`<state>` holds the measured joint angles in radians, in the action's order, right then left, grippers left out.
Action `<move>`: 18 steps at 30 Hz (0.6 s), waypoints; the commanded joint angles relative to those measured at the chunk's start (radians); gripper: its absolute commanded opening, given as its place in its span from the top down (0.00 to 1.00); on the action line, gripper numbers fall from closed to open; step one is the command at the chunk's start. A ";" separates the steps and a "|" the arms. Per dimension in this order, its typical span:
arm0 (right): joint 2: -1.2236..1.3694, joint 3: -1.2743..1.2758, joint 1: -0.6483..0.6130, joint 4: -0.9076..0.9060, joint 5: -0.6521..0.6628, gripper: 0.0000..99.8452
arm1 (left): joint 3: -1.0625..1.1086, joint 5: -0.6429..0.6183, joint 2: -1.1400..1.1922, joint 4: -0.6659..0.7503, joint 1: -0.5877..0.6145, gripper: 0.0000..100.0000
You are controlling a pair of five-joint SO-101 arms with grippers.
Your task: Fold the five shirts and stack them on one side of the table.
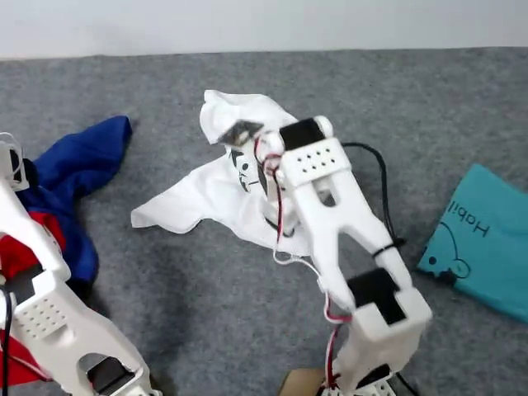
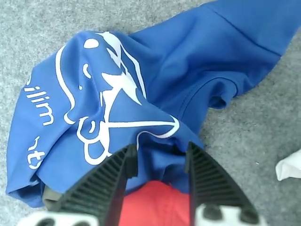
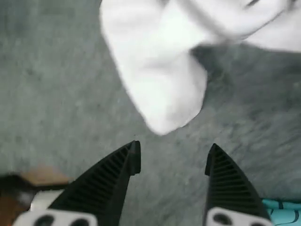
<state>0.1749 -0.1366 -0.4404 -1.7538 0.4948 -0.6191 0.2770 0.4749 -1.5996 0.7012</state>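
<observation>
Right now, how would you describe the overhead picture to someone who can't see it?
A white robot arm hangs over a crumpled white shirt on a grey table. A blue shirt lies bunched at left, a teal shirt at right.

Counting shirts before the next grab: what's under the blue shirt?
A red shirt peeks out from under the blue shirt, close to the left gripper. Whether anything else lies beneath is covered by the blue fabric.

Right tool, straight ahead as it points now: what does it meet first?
Either the grey table or the white shirt, which lies beyond the jaws of the open right tool; depth is unclear, so which comes first can't be told.
</observation>
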 commanded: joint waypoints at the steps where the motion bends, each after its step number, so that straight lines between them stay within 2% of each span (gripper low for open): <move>1: -0.096 0.092 0.015 -0.031 0.048 0.76 | -0.002 0.008 -0.064 -0.003 -0.012 0.83; 9: -0.067 0.269 0.019 0.208 0.064 0.76 | 0.061 0.008 -0.066 0.031 -0.040 0.83; 18: 0.136 0.252 0.025 0.392 0.063 0.79 | 0.067 0.008 -0.066 0.032 -0.041 0.83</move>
<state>0.2869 0.1458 -0.4327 -1.4039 0.5455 -0.5485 0.2770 0.4749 -1.5873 0.6690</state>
